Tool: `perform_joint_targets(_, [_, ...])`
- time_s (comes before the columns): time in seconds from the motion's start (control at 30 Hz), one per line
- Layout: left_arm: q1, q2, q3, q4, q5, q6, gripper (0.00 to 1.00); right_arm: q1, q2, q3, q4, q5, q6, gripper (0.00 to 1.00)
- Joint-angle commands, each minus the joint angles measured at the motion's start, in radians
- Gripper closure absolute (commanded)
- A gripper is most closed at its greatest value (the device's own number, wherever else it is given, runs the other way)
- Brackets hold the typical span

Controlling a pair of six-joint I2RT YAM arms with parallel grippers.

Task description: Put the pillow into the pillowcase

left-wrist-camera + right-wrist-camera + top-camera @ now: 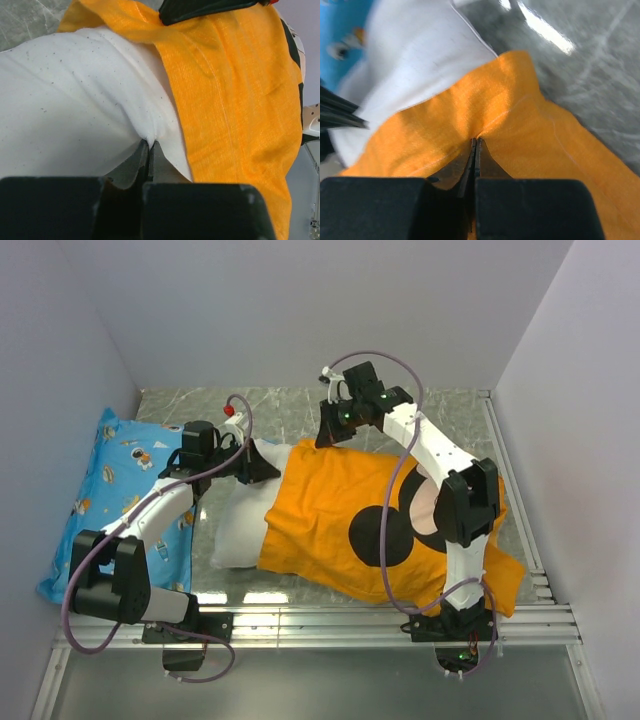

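Your left gripper is clamped down on the pillow. In the left wrist view the fingers are pressed together with a pucker of white fabric caught between them. The pinch sits right beside the orange hem, which runs up the frame just to the right of the tips.

Over to your right gripper: it is clenched too, this one on the pillowcase. In the right wrist view the two tips meet on a fold of orange cloth, at the far edge of the case near its open end.

From above, the pillow lies across the middle of the table. Its right part is under the orange cloth, and its left end pokes out bare and white between your two arms. The case spreads rightward and toward the near rail, with the black-and-white mouse face turned up and the right arm crossing over it.

The two grippers are near each other at the far side of the bundle, left on white, right on orange. The blue cartoon-print pillow lies at the far left, under your left arm, a little apart from the white pillow's left end.
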Motion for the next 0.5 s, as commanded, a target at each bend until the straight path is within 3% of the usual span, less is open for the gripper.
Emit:
perform_joint_targets(0.0, [-0.008, 0.013, 0.022, 0.080, 0.052, -0.027, 1.00, 0.034, -0.095, 0.024, 0.285, -0.190, 0.175, 1.00])
perform_joint_targets(0.23, [-0.017, 0.044, 0.088, 0.232, 0.112, -0.220, 1.00, 0.155, 0.066, 0.211, 0.517, -0.256, 0.437, 1.00])
perform_joint_targets(0.47, [0.021, 0.012, -0.001, 0.304, 0.127, -0.352, 1.00, 0.162, 0.132, 0.264, 0.580, -0.214, 0.445, 1.00])
